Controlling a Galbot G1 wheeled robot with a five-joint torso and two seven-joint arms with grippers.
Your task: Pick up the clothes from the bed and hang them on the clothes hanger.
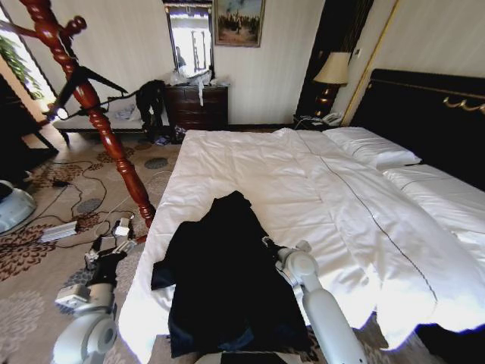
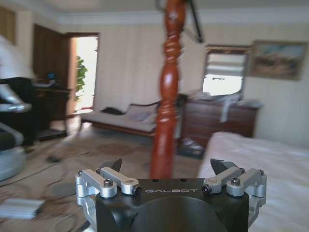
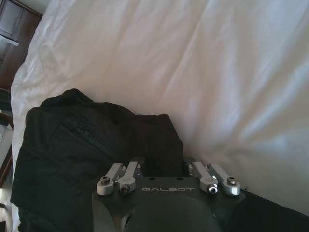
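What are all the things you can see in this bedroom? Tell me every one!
Clothes: one, black, spread on the near corner of the bed.
Bed: one, white duvet, black headboard, fills the middle and right.
Pillows: two, white, by the headboard.
Clothes hanger: one, black, hooked on the coat stand.
Coat stand: one, reddish wood, left of the bed.
Dresser: one, dark wood, against the far wall.
Lamp: one, cream shade, beside the headboard.
Painting: one, framed, on the far wall.
Bench: one, pale cushion, left of the dresser.
Left gripper: one, open, over the carpet beside the bed.
Right gripper: one, over the clothes.
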